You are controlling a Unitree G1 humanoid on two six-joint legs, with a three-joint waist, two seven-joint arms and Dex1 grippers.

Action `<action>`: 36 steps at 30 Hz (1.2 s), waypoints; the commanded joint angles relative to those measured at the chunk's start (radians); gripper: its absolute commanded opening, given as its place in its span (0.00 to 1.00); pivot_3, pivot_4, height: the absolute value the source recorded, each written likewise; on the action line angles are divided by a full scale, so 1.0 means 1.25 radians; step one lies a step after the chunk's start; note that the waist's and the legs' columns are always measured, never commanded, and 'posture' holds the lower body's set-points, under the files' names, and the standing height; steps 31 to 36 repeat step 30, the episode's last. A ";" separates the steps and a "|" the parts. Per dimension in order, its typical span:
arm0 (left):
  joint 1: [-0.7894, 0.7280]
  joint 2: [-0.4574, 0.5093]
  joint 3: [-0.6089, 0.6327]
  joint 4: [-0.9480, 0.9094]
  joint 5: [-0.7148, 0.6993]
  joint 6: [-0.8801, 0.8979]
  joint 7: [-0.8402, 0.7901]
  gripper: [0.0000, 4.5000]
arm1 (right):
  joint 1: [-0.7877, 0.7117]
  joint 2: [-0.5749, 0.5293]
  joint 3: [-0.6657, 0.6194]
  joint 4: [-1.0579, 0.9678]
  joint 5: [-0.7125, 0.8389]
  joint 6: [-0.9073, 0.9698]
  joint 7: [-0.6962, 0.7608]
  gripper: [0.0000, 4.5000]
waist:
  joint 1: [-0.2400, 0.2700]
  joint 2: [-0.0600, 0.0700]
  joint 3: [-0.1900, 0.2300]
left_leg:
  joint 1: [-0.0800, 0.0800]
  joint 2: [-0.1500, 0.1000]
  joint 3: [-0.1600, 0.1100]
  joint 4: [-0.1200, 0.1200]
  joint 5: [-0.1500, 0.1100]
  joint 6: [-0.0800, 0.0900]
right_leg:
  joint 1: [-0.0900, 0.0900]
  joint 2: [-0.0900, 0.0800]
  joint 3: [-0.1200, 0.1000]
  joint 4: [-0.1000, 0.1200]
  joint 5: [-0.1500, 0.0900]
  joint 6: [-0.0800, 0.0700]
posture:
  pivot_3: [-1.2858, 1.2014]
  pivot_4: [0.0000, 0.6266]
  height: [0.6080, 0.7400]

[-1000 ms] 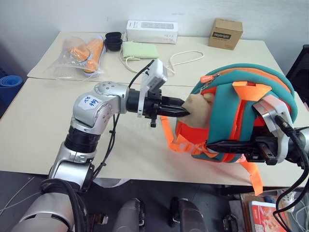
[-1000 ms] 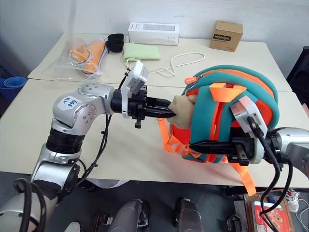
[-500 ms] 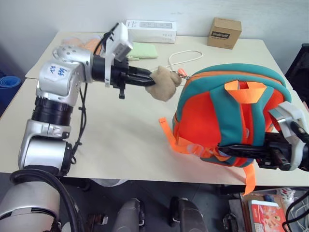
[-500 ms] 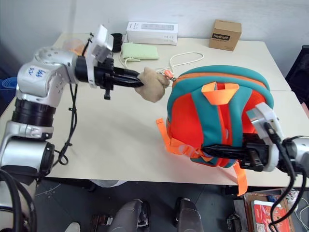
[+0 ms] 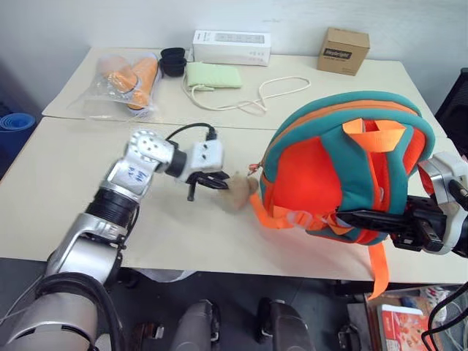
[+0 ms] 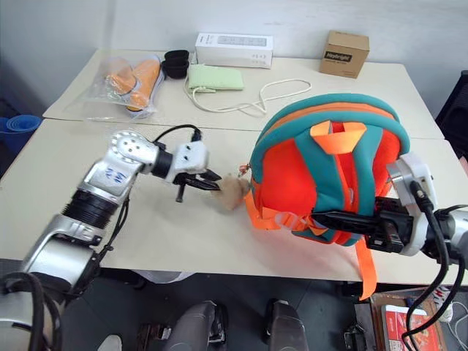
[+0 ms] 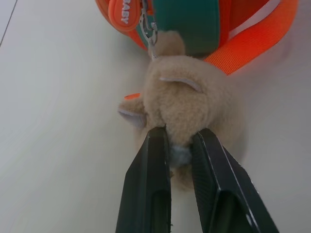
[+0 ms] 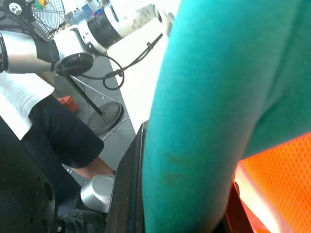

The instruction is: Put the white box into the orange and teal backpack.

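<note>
- Our left gripper (image 7: pixel 181 145) pinches the tan plush toy (image 7: pixel 192 111), its two black fingers pressed into the fluff low over the bench (image 5: pixel 66 190).
- Just beyond its tips, a small metal clip (image 7: pixel 149 36) ties the toy to the orange and teal backpack (image 5: pixel 344 172), so pulling the toy tugs the bag's zipper side.
- Our right gripper (image 5: pixel 369 219) is clamped on the backpack's teal shoulder strap and holds the bag upright off the bench; we see teal fabric between its fingers in the right wrist view.
- The backpack is soft and floppy, we judge, and is not open-mouthed yet.
- We do not see a rounded white box; well beyond the left gripper, at the bench's far edge, lies a sharp-edged white carton (image 5: pixel 231 47).
- A box like that should be light, stiff and a little slick; we would grip across its narrow width near the middle.
</note>
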 commanded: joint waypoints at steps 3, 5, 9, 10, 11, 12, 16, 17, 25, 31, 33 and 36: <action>0.058 -0.065 -0.002 -0.076 0.012 0.042 0.038 0.07 | -0.046 0.031 0.021 0.013 -0.079 -0.070 -0.051 0.00 | -0.002 0.000 0.000 | 0.000 -0.001 0.001 0.001 -0.001 0.002 | 0.001 -0.004 -0.001 0.000 0.001 0.001 | 0.52 0.24 1.00; 0.085 -0.051 0.021 -0.127 -0.014 0.100 0.021 0.23 | -0.052 0.034 0.032 0.021 -0.108 -0.083 -0.061 0.00 | -0.003 0.000 0.000 | 0.000 -0.001 0.001 0.001 -0.001 0.002 | 0.000 -0.004 -0.001 0.001 0.001 0.001 | 0.52 0.24 1.00; 0.131 0.002 0.094 -0.209 -0.090 0.216 -0.016 0.51 | -0.036 -0.001 0.023 0.056 -0.127 -0.068 -0.020 0.16 | -0.006 0.000 0.000 | 0.000 -0.001 0.001 0.001 -0.001 0.002 | 0.000 -0.004 -0.002 0.003 0.001 0.001 | 0.52 0.24 1.00; 0.145 0.022 0.118 -0.228 -0.108 0.239 -0.018 0.58 | -0.024 -0.021 0.007 0.067 -0.125 -0.057 0.009 0.22 | -0.006 0.000 0.000 | 0.000 -0.001 0.001 0.001 -0.001 0.002 | 0.000 -0.004 -0.002 0.003 0.001 0.001 | 0.52 0.24 1.00; 0.160 0.043 0.140 -0.248 -0.125 0.261 -0.022 0.65 | -0.011 -0.044 -0.013 0.081 -0.123 -0.047 0.040 0.29 | -0.006 0.000 0.000 | 0.000 -0.001 0.001 0.001 -0.001 0.002 | 0.000 -0.003 -0.002 0.003 0.001 0.001 | 0.52 0.24 1.00; 0.174 0.064 0.161 -0.264 -0.141 0.281 -0.027 0.72 | 0.000 -0.067 -0.031 0.098 -0.124 -0.040 0.068 0.37 | -0.006 0.000 0.000 | 0.000 -0.001 0.001 0.001 -0.001 0.002 | 0.000 -0.003 -0.002 0.003 0.001 0.001 | 0.52 0.24 1.00; 0.233 0.154 0.276 -0.348 -0.254 0.410 -0.062 1.00 | 0.056 -0.168 -0.129 0.232 -0.184 -0.040 0.195 0.68 | -0.005 0.000 0.000 | 0.000 -0.001 0.001 0.001 -0.001 0.002 | 0.001 -0.003 -0.002 0.003 0.001 0.001 | 0.52 0.24 1.00; 0.250 0.183 0.320 -0.373 -0.301 0.457 -0.078 1.00 | 0.073 -0.198 -0.158 0.279 -0.204 -0.036 0.233 0.76 | -0.006 0.000 0.000 | 0.000 -0.001 0.001 0.001 -0.001 0.002 | 0.001 -0.003 -0.002 0.003 0.001 0.001 | 0.52 0.24 1.00; 0.325 0.405 0.649 -0.451 -0.582 0.762 -0.096 1.00 | 0.139 -0.296 -0.356 0.462 -0.333 -0.045 0.391 1.00 | -0.011 0.001 -0.001 | 0.001 0.000 0.001 0.001 -0.002 0.001 | 0.001 -0.003 -0.001 0.001 0.000 0.001 | 0.52 0.24 1.00; 0.321 0.370 0.659 -0.487 -0.576 0.711 0.003 1.00 | 0.097 -0.277 -0.361 0.497 -0.350 -0.055 0.373 1.00 | -0.006 0.002 -0.001 | 0.002 -0.001 0.001 0.001 -0.006 -0.005 | 0.001 -0.004 -0.001 0.000 0.000 0.001 | 0.52 0.24 1.00; 0.321 0.370 0.659 -0.487 -0.576 0.711 0.003 1.00 | 0.097 -0.277 -0.361 0.497 -0.350 -0.055 0.373 1.00 | -0.006 0.002 -0.001 | 0.002 -0.001 0.001 0.001 -0.006 -0.005 | 0.001 -0.004 -0.001 0.000 0.000 0.001 | 0.52 0.24 1.00; 0.321 0.370 0.659 -0.487 -0.576 0.711 0.003 1.00 | 0.097 -0.277 -0.361 0.497 -0.350 -0.055 0.373 1.00 | -0.006 0.002 -0.001 | 0.002 -0.001 0.001 0.001 -0.006 -0.005 | 0.001 -0.004 -0.001 0.000 0.000 0.001 | 0.52 0.24 1.00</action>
